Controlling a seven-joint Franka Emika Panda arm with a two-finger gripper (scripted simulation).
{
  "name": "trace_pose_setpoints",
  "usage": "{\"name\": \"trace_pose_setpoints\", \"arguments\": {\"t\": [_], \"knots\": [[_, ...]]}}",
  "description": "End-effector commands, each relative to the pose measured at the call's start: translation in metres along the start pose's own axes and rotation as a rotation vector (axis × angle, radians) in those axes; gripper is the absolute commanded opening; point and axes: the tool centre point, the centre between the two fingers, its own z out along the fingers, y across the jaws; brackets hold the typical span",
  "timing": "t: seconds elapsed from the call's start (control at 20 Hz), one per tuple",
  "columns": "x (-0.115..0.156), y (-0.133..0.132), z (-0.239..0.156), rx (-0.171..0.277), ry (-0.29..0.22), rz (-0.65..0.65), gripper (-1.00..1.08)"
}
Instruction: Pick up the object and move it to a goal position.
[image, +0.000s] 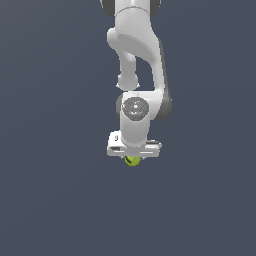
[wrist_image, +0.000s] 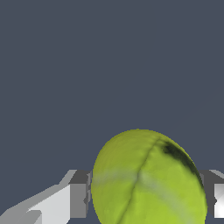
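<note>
Grey void, ball (wrist_image: 146, 181) btwn gripper (wrist_image: 146, 197) fingers (wrist_image: 78, 194)

A yellow-green ball (wrist_image: 148, 179) fills the space between the two fingers of the hand (wrist_image: 146, 197), one grey-and-white finger (wrist_image: 72, 199) touching each flank. A faint pale seam runs across its surface, a darker line crosses it, and a small black mark sits near its upper edge. Behind it is plain dark grey.

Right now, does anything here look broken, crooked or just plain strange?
Nothing stands out. The yellow-green ball sits between the gripper fingers, whole and undented; the dark streak on it looks like a printed mark, not damage. The arm hangs straight down above it.
</note>
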Motion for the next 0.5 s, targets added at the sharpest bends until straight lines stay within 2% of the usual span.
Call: {"name": "trace_pose_setpoints", "arguments": {"t": [0.0,0.45], "knots": [[0.002,0.001,-0.024,0.000,0.003,0.000,-1.00],[0.010,0.008,-0.126,0.000,0.003,0.001,-1.00]]}}
